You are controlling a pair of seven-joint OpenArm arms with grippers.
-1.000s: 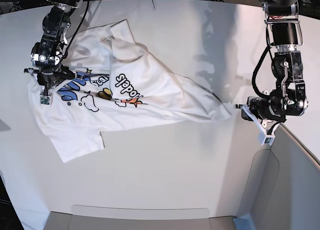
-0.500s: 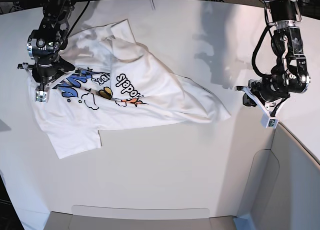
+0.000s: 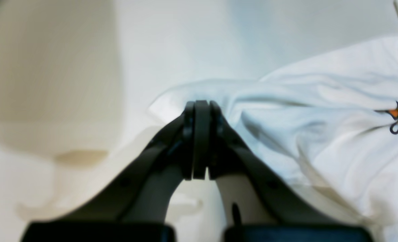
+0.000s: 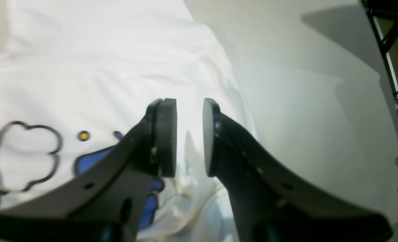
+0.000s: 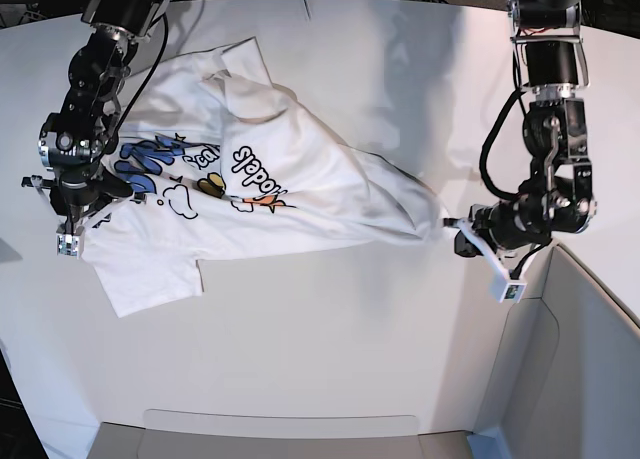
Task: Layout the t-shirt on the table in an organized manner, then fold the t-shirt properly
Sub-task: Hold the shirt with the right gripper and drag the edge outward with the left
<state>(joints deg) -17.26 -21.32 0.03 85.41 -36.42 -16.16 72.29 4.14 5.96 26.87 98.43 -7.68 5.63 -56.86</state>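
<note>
while the t-shirt [image 5: 270, 189] lies crumpled across the table [image 5: 330, 329] upper left, i see left tool [image 3: 200, 107] closed above its right corner, right tool [image 4: 189, 134] apart over its left edge.

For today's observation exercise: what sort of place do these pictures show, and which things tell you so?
Probably a robotics lab or test bench: two camera-carrying arms, the left gripper and right gripper, work a printed t-shirt on a bare white table, cables overhead.

Showing two black jointed arms [image 5: 556, 129] trailing looped black cables [image 5: 500, 149], wearing matte black curved fingers [image 4: 239, 158] with small screw holes and flat pads [image 3: 200, 134].
</note>
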